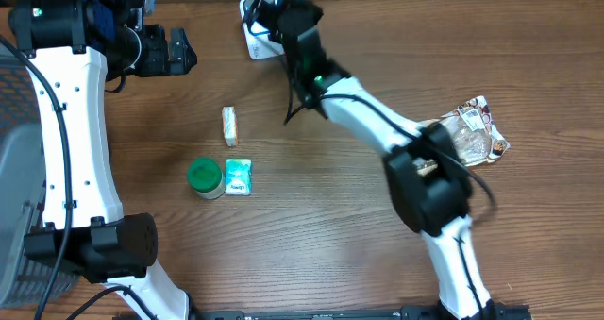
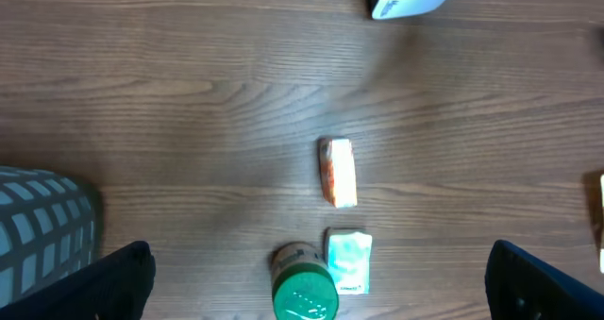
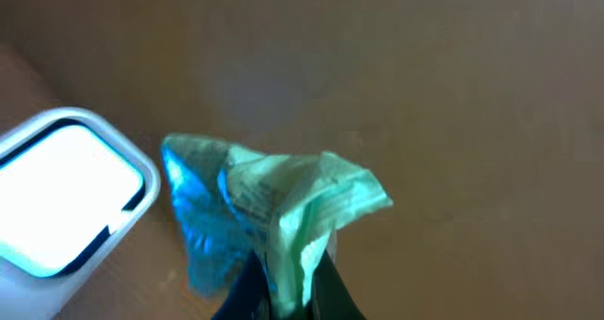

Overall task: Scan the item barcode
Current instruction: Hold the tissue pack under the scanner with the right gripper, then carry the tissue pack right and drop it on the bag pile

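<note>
Right pincer point(image 3: 283, 284) was closed on the lower end of a crumpled teal packet point(image 3: 274, 207), at the top centre of the overhead frame. In the wrist view the packet rose from the fingers toward the top of the frame. Its bluer fold faced the white scanner point(image 3: 61, 197) at the left, just beside it. The long axis was unclear because of the crumpling.

Left pincer point(image 1: 179, 51) was wide open, holding nothing, at upper left.

Green-lidded jar point(image 1: 205, 178) stood on the table point(image 1: 311, 226), lid on, contents hidden. Grey basket point(image 1: 19, 169) sat at the left edge, contents not discernible.
</note>
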You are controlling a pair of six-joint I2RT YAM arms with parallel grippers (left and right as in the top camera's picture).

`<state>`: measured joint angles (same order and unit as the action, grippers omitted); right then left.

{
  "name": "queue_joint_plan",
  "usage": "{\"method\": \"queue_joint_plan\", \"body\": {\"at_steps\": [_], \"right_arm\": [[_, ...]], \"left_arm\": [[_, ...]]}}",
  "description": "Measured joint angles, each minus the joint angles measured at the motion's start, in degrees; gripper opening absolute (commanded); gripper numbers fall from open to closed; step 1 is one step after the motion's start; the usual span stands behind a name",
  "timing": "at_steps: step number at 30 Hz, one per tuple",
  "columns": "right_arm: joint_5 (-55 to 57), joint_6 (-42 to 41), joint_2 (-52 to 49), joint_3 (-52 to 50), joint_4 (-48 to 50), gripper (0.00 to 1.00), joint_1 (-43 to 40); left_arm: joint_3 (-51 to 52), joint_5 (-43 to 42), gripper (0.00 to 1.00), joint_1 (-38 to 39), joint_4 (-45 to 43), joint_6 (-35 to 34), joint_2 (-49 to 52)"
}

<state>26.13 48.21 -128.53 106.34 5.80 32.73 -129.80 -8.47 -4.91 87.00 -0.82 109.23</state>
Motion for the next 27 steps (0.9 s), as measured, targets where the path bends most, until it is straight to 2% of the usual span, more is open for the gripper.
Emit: {"method": "queue_joint_plan", "body": {"at_steps": [7, 8, 13, 17, 20, 27], "right_arm": [[-11.67, -31.56, 20.02, 0.81, -34.73, 0.04, -2.05], [-13.09, -34.18, 21.40, 0.85, -37.40, 0.04, -2.64], [-26.29, -50.10, 27.39, 1.31, -57.18, 0.04, -11.96], [-33.00, -55.06, 27.28, 1.01, -69.88, 0.04, -20.85], [-33.79, -57.00, 27.04, -1.16, -75.10, 0.04, -28.30], [-33.62, -59.45, 26.53, -13.16, -70.71, 0.04, -39.76]], "left_arm": [[0.00, -0.02, 0.99, 0.00, 0.04, 0.00, 0.00], [0.00, -0.02, 1.00, 0.00, 0.04, 0.00, 0.00], [0.00, 0.00, 0.99, 0.00, 0.07, 0.00, 0.00], [0.00, -0.02, 0.99, 0.00, 0.04, 0.00, 0.00], [0.00, -0.02, 1.00, 0.00, 0.07, 0.00, 0.00], [0.00, -0.02, 1.00, 0.00, 0.04, 0.00, 0.00]]}}
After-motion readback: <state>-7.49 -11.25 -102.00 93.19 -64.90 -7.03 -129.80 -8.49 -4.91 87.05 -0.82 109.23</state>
